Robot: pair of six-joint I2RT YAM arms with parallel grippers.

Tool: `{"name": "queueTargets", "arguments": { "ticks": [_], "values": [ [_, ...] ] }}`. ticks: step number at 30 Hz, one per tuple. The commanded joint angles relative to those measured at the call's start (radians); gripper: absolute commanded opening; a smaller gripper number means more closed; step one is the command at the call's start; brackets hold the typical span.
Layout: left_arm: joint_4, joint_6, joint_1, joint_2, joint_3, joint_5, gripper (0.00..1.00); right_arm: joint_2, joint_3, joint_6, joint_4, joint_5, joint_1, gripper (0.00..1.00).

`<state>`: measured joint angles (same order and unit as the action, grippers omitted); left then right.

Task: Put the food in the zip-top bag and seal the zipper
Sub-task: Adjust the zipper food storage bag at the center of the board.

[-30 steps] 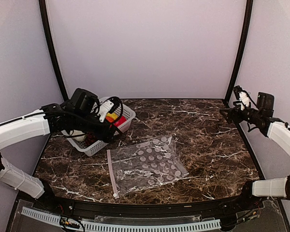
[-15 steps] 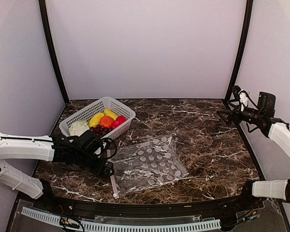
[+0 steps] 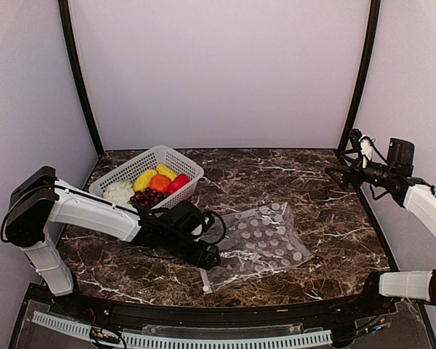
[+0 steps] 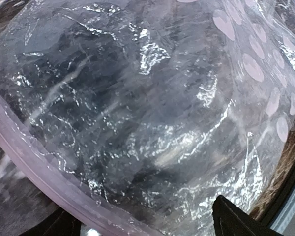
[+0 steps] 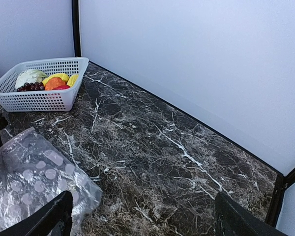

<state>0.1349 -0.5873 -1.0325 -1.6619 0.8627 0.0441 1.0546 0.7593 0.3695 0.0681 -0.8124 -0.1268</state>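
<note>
1. The left arm reaches low across the dark marble table (image 3: 312, 196). Its left gripper (image 3: 207, 256) sits at the left edge of the zip-top bag (image 3: 265, 240).
2. In the left wrist view, crinkled clear film with pale dots fills nearly the whole picture. The pinkish zipper (image 4: 19, 155) curves across the lower left corner.
3. One dark fingertip (image 4: 236, 219) shows at the lower right, and the other is mostly hidden beneath the strip. The two stand apart, so the left gripper is released and is not pinching the film.
4. The bag lies spread out flat on the table at front centre, with its zipper edge turned left toward the gripper. Whether the mouth is parted cannot be told.
5. The food sits in the white mesh basket (image 3: 182, 158) at the back left, apart from the bag. It holds a cabbage-like piece (image 3: 118, 191), a grape bunch (image 3: 149, 196), yellow pieces (image 3: 144, 179), an orange piece (image 3: 160, 182) and a red piece (image 3: 179, 182).
6. The right arm is raised at the table's right edge. The right gripper (image 3: 334, 173) is well apart from the bag, and its fingers are spread wide around nothing.
</note>
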Motion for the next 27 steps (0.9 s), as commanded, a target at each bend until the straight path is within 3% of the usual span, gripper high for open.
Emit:
{"name": "queueTargets", "arguments": {
  "ticks": [1,6,10,13,19,23,27],
  "values": [
    [0.008,0.091,-0.040,-0.134,0.194,0.112,0.92,-0.007,0.002,-0.001,-0.005,-0.007,0.001,0.96],
    [0.231,0.190,-0.046,-0.110,0.305,0.006,0.93,-0.009,0.002,0.000,-0.004,-0.007,0.001,0.96],
    [0.467,0.362,-0.035,-0.010,0.393,-0.147,0.94,-0.004,0.007,0.004,0.001,-0.021,0.001,0.96],
    [0.629,0.438,0.051,0.048,0.457,-0.222,0.91,0.001,0.012,0.004,0.009,-0.033,0.001,0.96],
    [0.707,0.575,0.266,0.083,0.518,-0.194,0.74,-0.010,0.009,0.009,0.015,-0.037,0.001,0.96],
    [0.728,0.650,0.343,0.052,0.546,-0.158,0.67,-0.012,0.011,0.008,0.014,-0.038,0.001,0.96],
    [0.765,0.677,0.394,0.007,0.585,-0.127,0.66,-0.010,0.015,0.002,0.017,-0.039,0.001,0.96]
  ]
}}
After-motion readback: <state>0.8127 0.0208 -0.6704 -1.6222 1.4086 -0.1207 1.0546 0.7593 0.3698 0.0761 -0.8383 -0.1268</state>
